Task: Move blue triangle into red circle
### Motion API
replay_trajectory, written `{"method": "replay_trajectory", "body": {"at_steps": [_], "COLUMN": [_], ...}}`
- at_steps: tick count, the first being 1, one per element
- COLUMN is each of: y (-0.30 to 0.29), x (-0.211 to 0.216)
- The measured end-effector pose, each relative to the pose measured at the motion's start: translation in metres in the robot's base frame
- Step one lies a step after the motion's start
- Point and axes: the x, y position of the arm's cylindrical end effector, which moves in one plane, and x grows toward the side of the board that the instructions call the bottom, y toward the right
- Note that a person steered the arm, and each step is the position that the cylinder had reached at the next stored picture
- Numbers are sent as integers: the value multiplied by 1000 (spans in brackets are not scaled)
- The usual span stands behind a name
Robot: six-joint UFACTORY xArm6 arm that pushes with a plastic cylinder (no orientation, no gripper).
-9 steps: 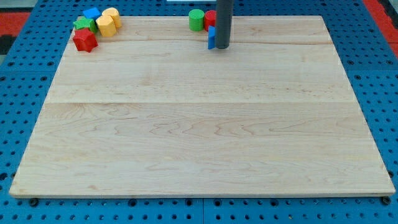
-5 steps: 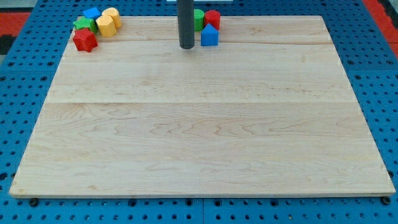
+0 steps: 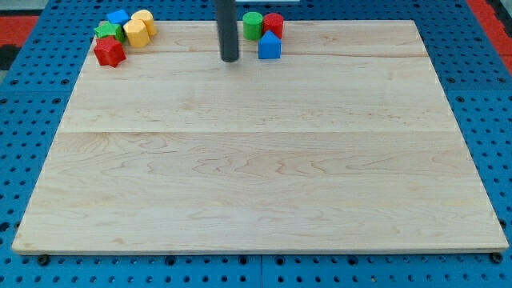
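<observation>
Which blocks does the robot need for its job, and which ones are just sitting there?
Needed: blue triangle, red circle, my tip to the view's left of both.

Just sitting: green circle, red star, two yellow blocks, green block, blue block.

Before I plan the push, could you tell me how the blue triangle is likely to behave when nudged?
The blue triangle looks rigid and flat-based, so it should slide, not roll. On the smooth wooden board, an off-centre push from my tip may spin it.
</observation>
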Motion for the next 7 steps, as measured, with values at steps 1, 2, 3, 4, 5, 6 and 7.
{"method": "replay_trajectory", "body": {"at_steps": [1,2,3,4,5,6,7], "y": [35,40,40,37,17,-7,1], "x": [-1,-13,-27,-27,-31,-40,-45]}}
